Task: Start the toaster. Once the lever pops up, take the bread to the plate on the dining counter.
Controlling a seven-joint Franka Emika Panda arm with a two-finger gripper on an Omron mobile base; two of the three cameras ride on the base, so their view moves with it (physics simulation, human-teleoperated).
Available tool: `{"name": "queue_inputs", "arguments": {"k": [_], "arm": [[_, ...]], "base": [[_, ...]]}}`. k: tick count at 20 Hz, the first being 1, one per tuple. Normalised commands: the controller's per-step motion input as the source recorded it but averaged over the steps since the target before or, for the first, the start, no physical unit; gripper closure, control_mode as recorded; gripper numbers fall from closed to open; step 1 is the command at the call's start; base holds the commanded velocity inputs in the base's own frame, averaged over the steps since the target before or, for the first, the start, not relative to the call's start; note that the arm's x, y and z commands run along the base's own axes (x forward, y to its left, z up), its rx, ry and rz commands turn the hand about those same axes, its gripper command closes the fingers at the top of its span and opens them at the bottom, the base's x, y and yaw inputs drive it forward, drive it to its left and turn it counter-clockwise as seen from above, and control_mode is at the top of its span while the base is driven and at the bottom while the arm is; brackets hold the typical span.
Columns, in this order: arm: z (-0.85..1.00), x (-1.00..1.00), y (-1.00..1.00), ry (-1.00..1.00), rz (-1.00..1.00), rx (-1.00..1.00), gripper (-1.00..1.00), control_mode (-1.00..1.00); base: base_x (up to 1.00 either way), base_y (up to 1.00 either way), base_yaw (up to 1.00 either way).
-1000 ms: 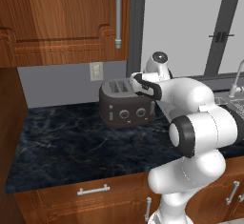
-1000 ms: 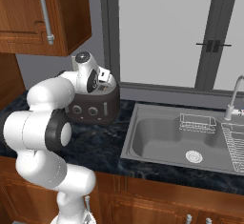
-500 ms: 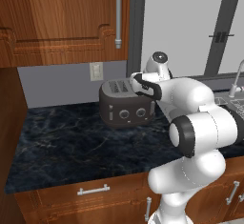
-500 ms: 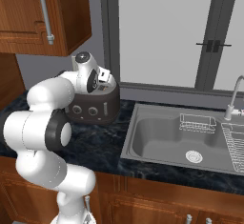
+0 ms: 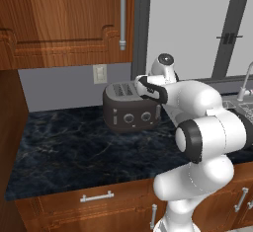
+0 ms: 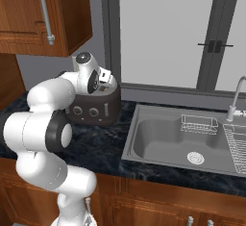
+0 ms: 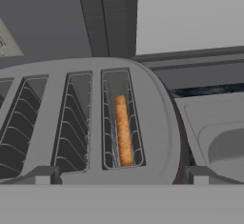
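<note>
The dark grey-brown toaster (image 5: 129, 112) (image 6: 96, 109) stands at the back of the black marble worktop (image 5: 74, 147), silver knobs facing me. My gripper (image 7: 121, 178) hovers just above its right end, open, one fingertip (image 7: 47, 175) on each side of the slot rows. In the hand view the bread (image 7: 123, 130) sits upright and low inside the rightmost slot of the toaster (image 7: 157, 123), touched by nothing. I cannot make out the lever. The plate and the dining counter are out of view.
A steel sink (image 6: 182, 143) with a faucet (image 6: 235, 97) and a wire rack (image 6: 238, 145) lies right of the toaster. A wooden wall cabinet (image 5: 64, 19) hangs above the worktop. A wall outlet (image 5: 100, 73) and a window are behind.
</note>
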Motion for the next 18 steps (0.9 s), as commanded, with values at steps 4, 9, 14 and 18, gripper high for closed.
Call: {"name": "queue_inputs", "arguments": {"k": [4, 9, 14, 18], "arm": [[0.00, 0.00, 0.00, 0.00, 0.00, 0.00, -1.00, -1.00], [0.00, 0.00, 0.00, 0.00, 0.00, 0.00, -1.00, -1.00], [0.00, 0.00, 0.00, 0.00, 0.00, 0.00, -1.00, -1.00], [0.00, 0.00, 0.00, 0.00, 0.00, 0.00, -1.00, -1.00]], "base": [[0.00, 0.00, 0.00], [0.00, 0.00, 0.00], [0.00, 0.00, 0.00], [0.00, 0.00, 0.00]]}}
